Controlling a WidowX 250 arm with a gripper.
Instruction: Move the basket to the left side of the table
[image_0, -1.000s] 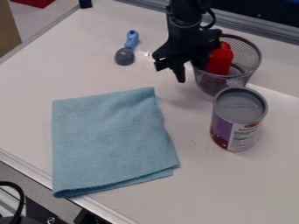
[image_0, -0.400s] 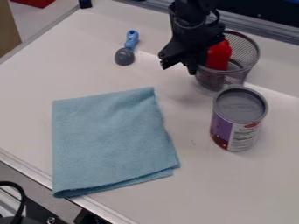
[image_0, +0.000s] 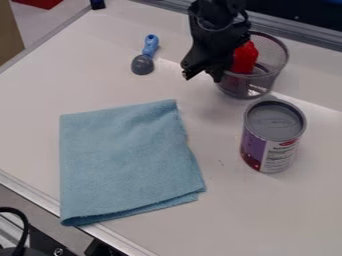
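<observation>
Toward the far right of the pale surface (image_0: 234, 215), as I look across it, is a round wire-mesh basket (image_0: 251, 87), its mouth facing up. Inside it is 1 red object (image_0: 244, 59). At the basket's left rim is the black hand (image_0: 203, 77) of a robot arm, which comes in from the far side; it is grasping the basket. Just in front of the basket stands 1 upright can (image_0: 274, 135) with a gray top and a purple and white label. Left of the hand lies a scoop (image_0: 142, 64) with a blue handle. Nearer to me, left of the can, a folded light-blue cloth (image_0: 127, 160) lies flat.
</observation>
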